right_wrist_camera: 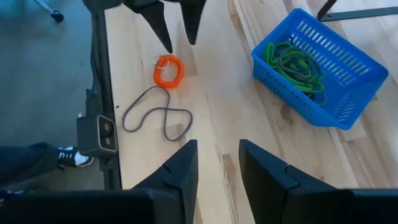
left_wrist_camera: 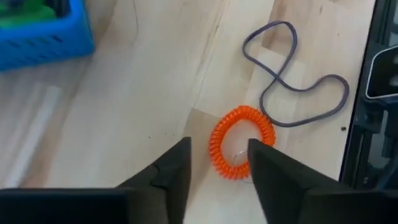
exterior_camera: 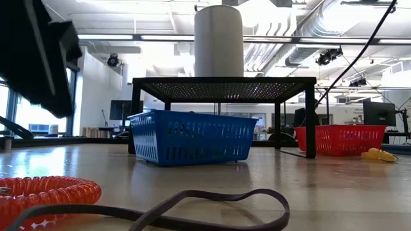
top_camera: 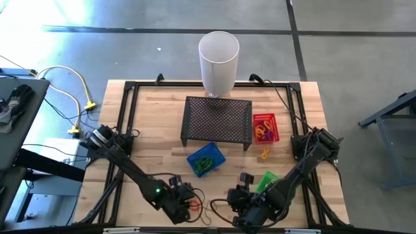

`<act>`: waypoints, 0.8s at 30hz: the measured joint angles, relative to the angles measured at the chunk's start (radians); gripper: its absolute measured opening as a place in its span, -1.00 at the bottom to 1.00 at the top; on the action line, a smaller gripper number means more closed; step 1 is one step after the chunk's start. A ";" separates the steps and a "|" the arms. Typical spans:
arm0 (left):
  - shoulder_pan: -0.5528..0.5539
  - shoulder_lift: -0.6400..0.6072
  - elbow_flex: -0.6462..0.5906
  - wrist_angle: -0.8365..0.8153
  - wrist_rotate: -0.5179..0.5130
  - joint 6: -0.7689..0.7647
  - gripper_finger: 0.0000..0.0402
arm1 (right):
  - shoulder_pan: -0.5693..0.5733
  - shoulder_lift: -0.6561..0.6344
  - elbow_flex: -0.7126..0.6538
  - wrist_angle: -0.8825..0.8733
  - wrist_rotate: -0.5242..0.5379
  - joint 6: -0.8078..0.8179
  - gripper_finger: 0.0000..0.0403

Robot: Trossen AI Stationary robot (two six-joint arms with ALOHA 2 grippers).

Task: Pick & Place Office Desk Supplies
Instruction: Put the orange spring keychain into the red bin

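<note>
Wooden table (top_camera: pixel 156 130) planks carry everything. Nearest the front edge, the left gripper (left_wrist_camera: pixel 217 163) hovers over an orange coil loop (left_wrist_camera: pixel 241 141), jaws parted and empty, apparently lined up to pick it. A dark rubber band (right_wrist_camera: pixel 155 116) lies just beside it. The right gripper (right_wrist_camera: pixel 216 163) waits nearby, jaws apart, holding nothing. Farther back, the blue basket (top_camera: pixel 206 159) holds green bands (right_wrist_camera: pixel 292 62), likely sorted by colour.

Three baskets (top_camera: pixel 206 159), one orange coil (left_wrist_camera: pixel 241 142), one dark band (left_wrist_camera: pixel 292 78), one white cylinder (top_camera: pixel 218 62).
</note>
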 joint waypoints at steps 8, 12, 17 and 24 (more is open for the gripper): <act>-0.007 0.028 0.000 0.013 0.000 -0.006 0.12 | 0.007 0.000 0.000 0.026 0.003 -0.028 -0.48; -0.007 0.038 0.000 0.037 -0.001 0.098 0.14 | 0.007 0.000 0.000 0.042 0.003 -0.052 -0.48; -0.011 0.063 0.000 0.100 -0.007 0.236 0.15 | 0.007 0.000 -0.011 0.073 0.003 -0.067 -0.48; -0.011 0.131 0.000 0.098 -0.007 0.295 0.15 | 0.007 0.001 -0.093 0.184 -0.019 -0.068 -0.48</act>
